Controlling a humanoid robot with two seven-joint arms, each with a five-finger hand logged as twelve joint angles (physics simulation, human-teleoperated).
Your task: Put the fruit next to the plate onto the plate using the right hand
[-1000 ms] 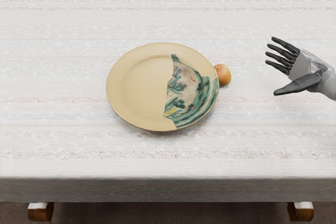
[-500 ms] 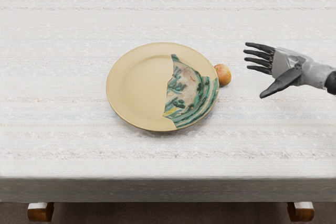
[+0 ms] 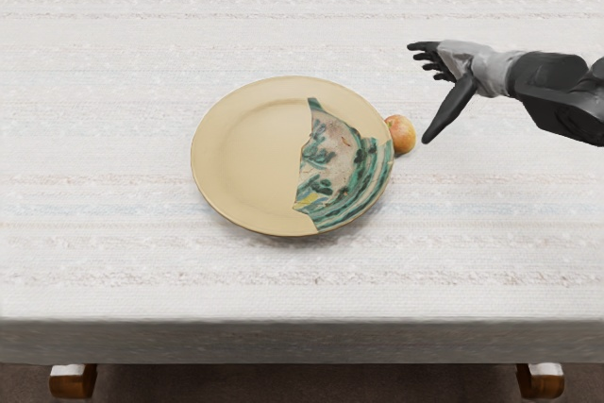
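Observation:
A small round orange-red fruit [image 3: 401, 133] lies on the table, touching the right rim of a tan plate [image 3: 255, 153] whose right part carries a green leafy pattern. My right hand [image 3: 440, 82] reaches in from the right edge and hovers above and slightly right of the fruit. Its dark fingers [image 3: 425, 49] are spread and hold nothing. The thumb points down toward the fruit but stays clear of it. The left arm is out of view.
A pale cloth-covered table [image 3: 142, 261] fills the view, its front edge near the bottom. Two wooden legs [image 3: 72, 380] show below the front edge.
The right hand has moved left and up toward the fruit, with more forearm now in view. Plate and fruit have not moved.

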